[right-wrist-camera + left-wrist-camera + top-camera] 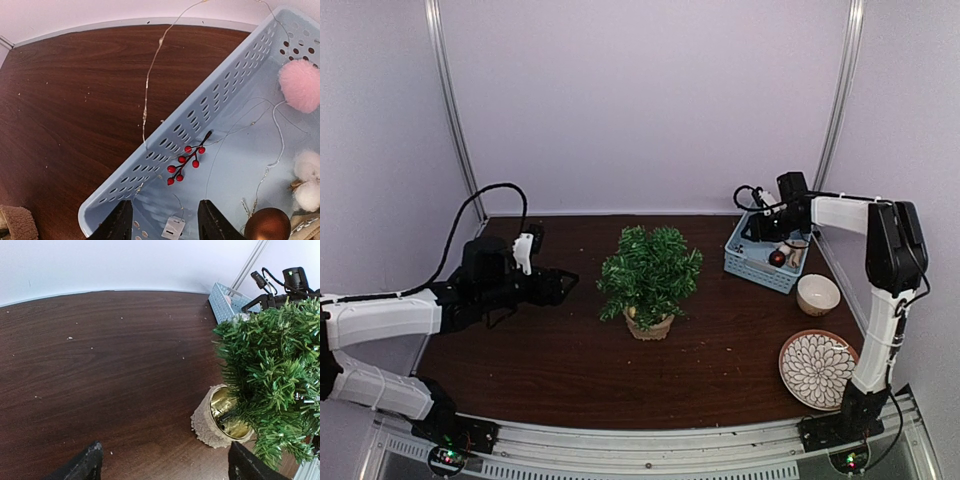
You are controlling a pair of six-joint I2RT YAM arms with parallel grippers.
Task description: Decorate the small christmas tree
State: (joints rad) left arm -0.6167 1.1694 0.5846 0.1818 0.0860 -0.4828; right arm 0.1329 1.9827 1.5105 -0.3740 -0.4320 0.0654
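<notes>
Green, bushy small christmas tree (650, 270) in tan burlap pot: centre table, undecorated. Left gripper (164, 460): wide open, empty, near it. Right gripper (165, 222): half-open, empty, over pale blue perforated plastic basket (200, 120). Hazard: thin light wire (146, 95) draped over rim may snag, dragging basket.

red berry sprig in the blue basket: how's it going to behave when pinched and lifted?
The berry sprig looks tiny and thin-stemmed, so it is probably very light and a bit bendy; a pinch may twist it. The light wire seems to run right past its tip, so it could snag and drag along. The round, glossy berries would likely slip; the stem seems the safer hold.
</notes>
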